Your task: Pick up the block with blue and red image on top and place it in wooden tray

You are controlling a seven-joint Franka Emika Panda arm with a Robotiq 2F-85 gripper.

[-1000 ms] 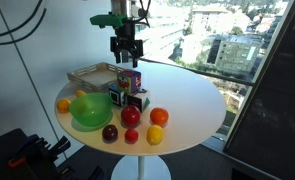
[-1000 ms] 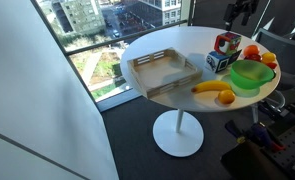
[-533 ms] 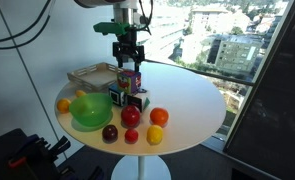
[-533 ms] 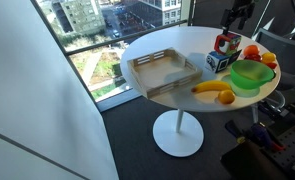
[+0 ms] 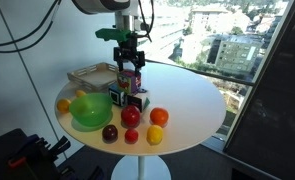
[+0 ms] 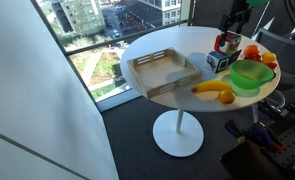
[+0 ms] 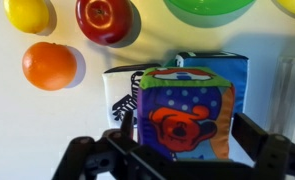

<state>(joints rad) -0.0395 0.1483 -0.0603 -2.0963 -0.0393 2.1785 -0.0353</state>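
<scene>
Lower than a second ago, gripper [image 5: 130, 63] hangs spread astride the block [image 7: 183, 110]; I judge it light, squashy, so pinch opposite sides mid-height.

Bright window daylight, low-res ext views (wrist edges blurry)

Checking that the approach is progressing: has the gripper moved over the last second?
Yes. In an exterior view the gripper has come down toward the block, which has stayed put, and now hangs right at its top.
</scene>
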